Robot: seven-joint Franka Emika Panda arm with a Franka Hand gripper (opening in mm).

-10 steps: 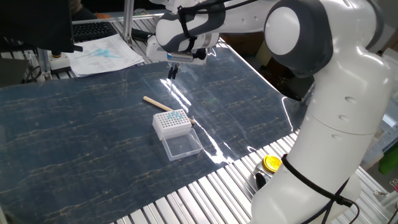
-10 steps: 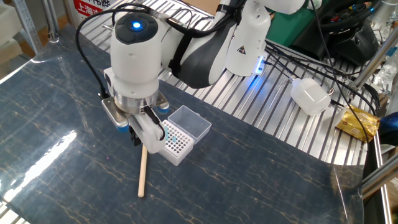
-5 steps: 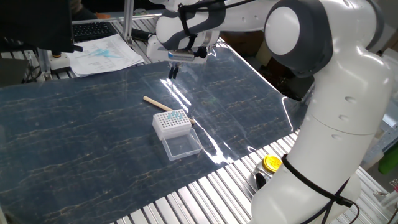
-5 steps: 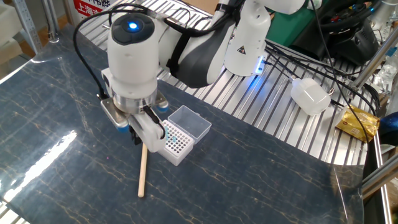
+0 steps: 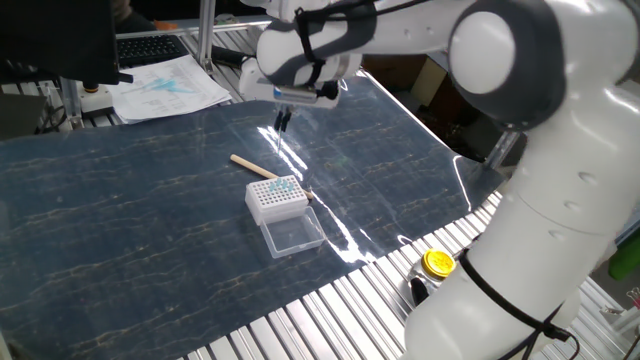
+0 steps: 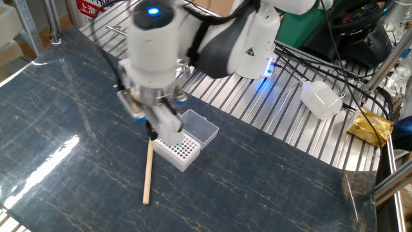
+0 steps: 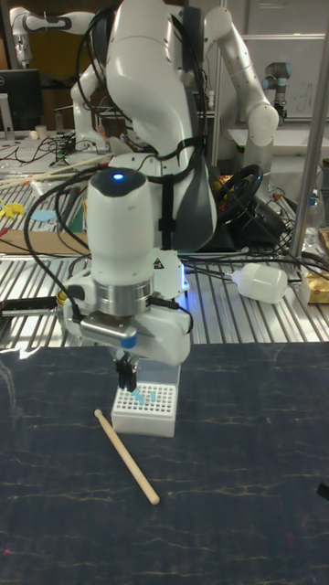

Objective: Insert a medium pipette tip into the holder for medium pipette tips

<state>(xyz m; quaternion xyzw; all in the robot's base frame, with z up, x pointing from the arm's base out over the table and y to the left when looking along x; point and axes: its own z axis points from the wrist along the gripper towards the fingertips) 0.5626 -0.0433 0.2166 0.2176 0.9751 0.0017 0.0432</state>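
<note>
**A:** One tool (image 7: 127, 375) hangs from the arm's wrist, pointing straight down. How do its two dark fingers stand?

**B:** They are drawn in close together, with hardly a gap between them. Anything pinched there is too small to make out, so I can't say that it carries a tip.

**A:** What is nearest to it?

**B:** The white box (image 5: 276, 200) with the grid of round holes, standing on the table (image 5: 120, 230). In the tall view the fingertips line up with the box's rear left corner. In the fixed view from the side the tool is up off the table, clear of the box top.

**A:** And the tips?

**B:** A small cluster of light-blue tips (image 5: 284, 186) stands in the holes at the end of the box nearest the tool. The other holes look open.

**A:** Is the cover on?

**B:** No, the clear lid (image 5: 292, 234) is folded right back. It lies flat on the table on the side of the box away from the tool.

**A:** Anything else close by?

**B:** A pale wooden stick (image 7: 126, 457) lies flat and slantwise on the table, one end just beside the box, under the tool.

**A:** Farther out?

**B:** A clear jar with a yellow lid (image 5: 437, 263) sits on the metal slats by the robot's base, well apart from the tool. Some loose papers (image 5: 165, 85) lie beyond the table's far edge.
</note>
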